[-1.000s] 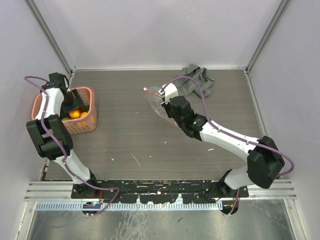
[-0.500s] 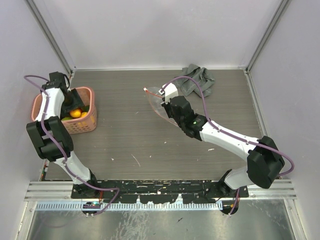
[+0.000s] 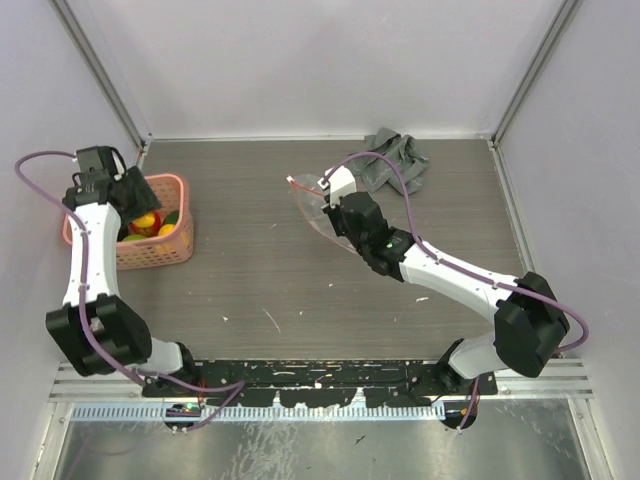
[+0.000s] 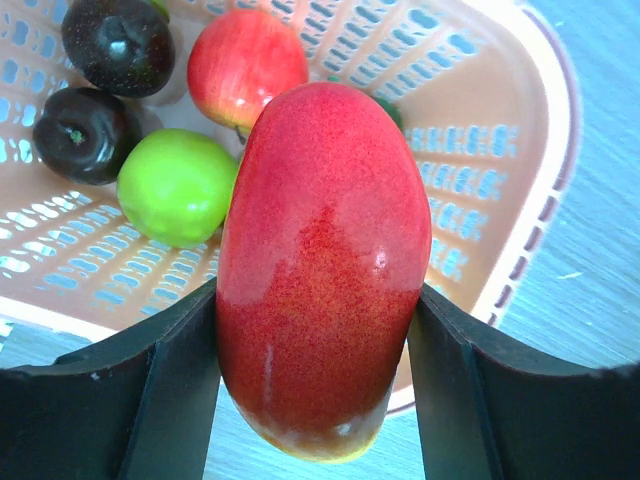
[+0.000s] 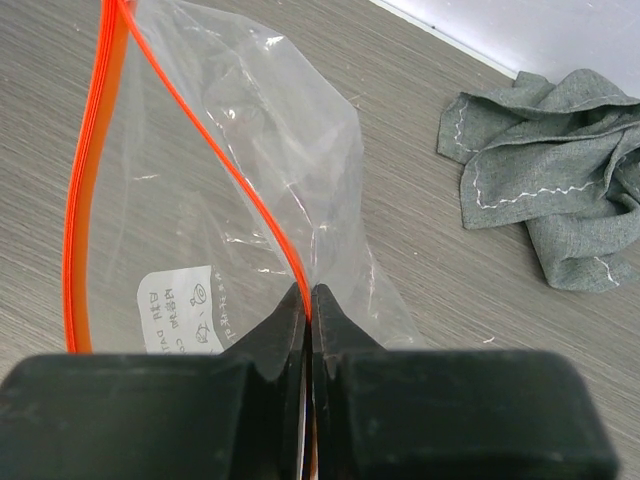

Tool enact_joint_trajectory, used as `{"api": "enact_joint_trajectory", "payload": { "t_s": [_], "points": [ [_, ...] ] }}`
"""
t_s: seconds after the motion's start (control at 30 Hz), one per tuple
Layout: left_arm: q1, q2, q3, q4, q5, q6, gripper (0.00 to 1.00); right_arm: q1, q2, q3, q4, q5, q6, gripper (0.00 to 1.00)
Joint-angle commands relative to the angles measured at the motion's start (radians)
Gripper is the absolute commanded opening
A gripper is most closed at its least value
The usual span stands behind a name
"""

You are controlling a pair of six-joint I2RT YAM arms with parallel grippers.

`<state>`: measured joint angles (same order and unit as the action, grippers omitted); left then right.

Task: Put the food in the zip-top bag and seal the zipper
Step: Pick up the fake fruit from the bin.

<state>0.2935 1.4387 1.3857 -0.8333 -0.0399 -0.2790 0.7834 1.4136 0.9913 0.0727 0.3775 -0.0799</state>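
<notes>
My left gripper point(image 4: 318, 300) is shut on a long red mango point(image 4: 322, 250) and holds it above the pink basket point(image 4: 530, 190). In the top view this gripper point(image 3: 138, 208) hangs over the basket point(image 3: 182, 215) at the left. A green apple point(image 4: 178, 187), a red apple point(image 4: 245, 60) and two dark plums point(image 4: 118, 42) lie in the basket. My right gripper point(image 5: 308, 292) is shut on the red-orange zipper point(image 5: 85, 180) edge of the clear zip-top bag point(image 5: 230, 170), holding its mouth open. The bag point(image 3: 312, 218) sits mid-table by the right gripper point(image 3: 332, 208).
A crumpled grey cloth point(image 5: 560, 170) lies at the back of the table, right of the bag point(image 3: 395, 160). Grey walls close in the table on the left, back and right. The basket stands against the left wall.
My left arm has risen and swung left, lifting the red mango up out of the basket. The right arm and the bag have not moved.
</notes>
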Motion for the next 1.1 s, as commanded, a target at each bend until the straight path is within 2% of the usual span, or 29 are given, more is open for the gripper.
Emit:
{"api": "enact_joint_trajectory", "payload": {
  "t_s": [0.0,0.23,0.5,0.83,1.07],
  "points": [
    [-0.02,-0.106,-0.036,0.067,0.062,-0.035,0.21,-0.001,-0.035,0.055,-0.001,-0.001,0.011,0.08],
    [-0.086,-0.253,-0.074,0.069,0.116,-0.058,0.19,0.004,-0.035,0.072,-0.033,0.017,0.009,0.01],
    [-0.208,-0.354,-0.086,0.041,0.257,-0.071,0.17,0.022,-0.024,0.088,-0.05,0.035,0.003,0.0],
    [-0.482,-0.413,-0.175,0.105,0.349,-0.157,0.17,0.095,0.019,0.106,-0.043,0.113,-0.012,0.0],
    [-0.671,-0.379,-0.191,0.187,0.343,-0.185,0.18,0.143,0.052,0.118,-0.036,0.163,-0.026,0.0]
  ]
}}
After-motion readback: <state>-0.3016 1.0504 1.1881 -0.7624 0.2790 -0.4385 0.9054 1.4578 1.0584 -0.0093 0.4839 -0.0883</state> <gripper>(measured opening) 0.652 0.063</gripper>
